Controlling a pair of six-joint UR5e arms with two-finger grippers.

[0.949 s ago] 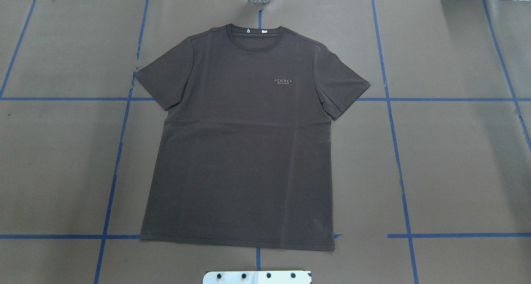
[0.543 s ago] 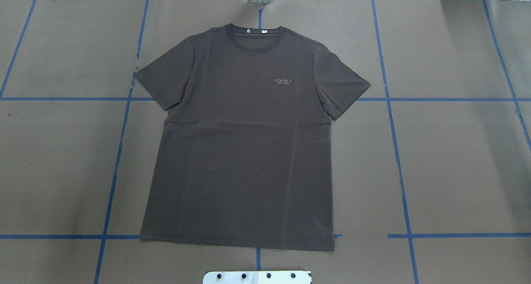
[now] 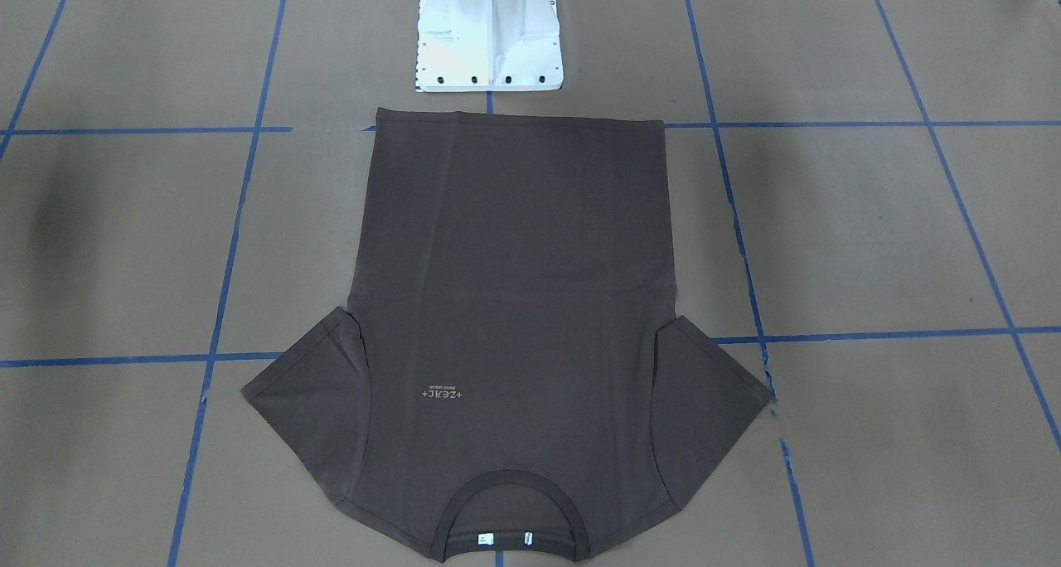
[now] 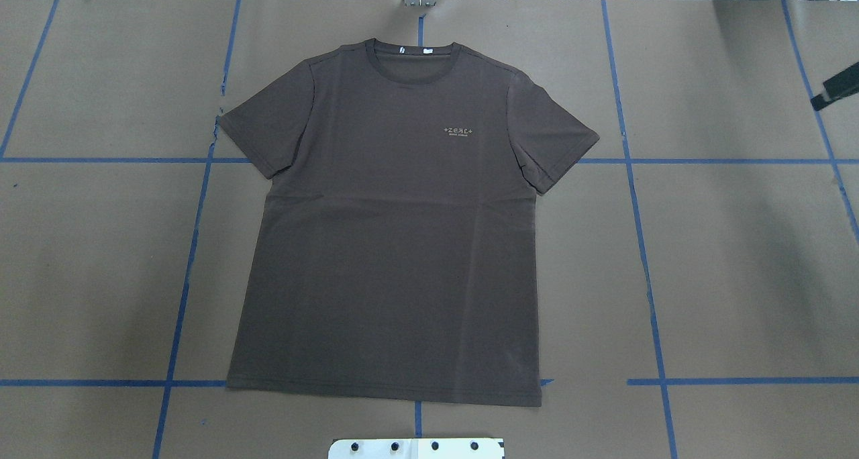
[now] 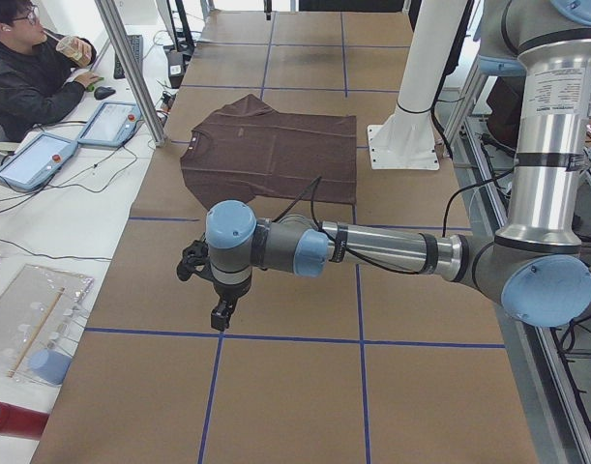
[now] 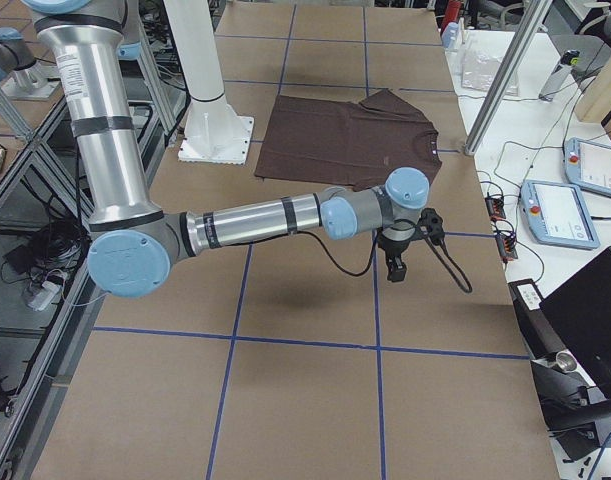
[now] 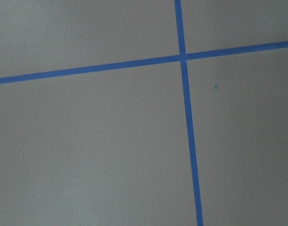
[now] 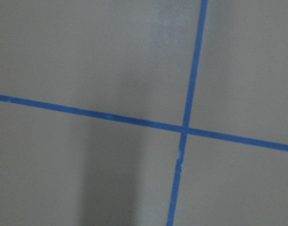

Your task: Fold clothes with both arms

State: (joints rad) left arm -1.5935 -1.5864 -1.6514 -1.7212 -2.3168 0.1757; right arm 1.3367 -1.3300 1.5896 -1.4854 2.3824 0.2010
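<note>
A: From across the table, where is the shirt?
B: The T-shirt [image 3: 514, 285] lies flat and face up on the table [image 3: 870, 235]. Its hem is just in front of the white pedestal [image 3: 487, 32], its collar is on the side away from the robot, and both sleeves are spread. No arm shows here.
A: And from overhead?
B: Same lie, no fold in it. A black piece [image 4: 834, 87] pokes in at the right edge, but too little shows to name it.
A: The side views?
B: From the left end, the left arm [image 5: 372, 249] reaches out high above the table. The left gripper [image 5: 221, 314] points down over bare table, well apart from the shirt. From the right end, the right arm [image 6: 255, 218] mirrors it, with the right gripper [image 6: 394, 270] likewise off the cloth. I cannot tell whether either one's fingers are spread or closed. Nothing hangs from either.
A: Wrist cameras?
B: Only table and crossing blue tape [image 7: 184, 59] in both. No cloth, no fingers.
A: So which step?
B: I'd say the very start, with folding not begun. Next, the right gripper alone would need to travel in to its own side of the shirt and pinch an edge low against the table. It should then lift alone so the cloth folds evenly.
</note>
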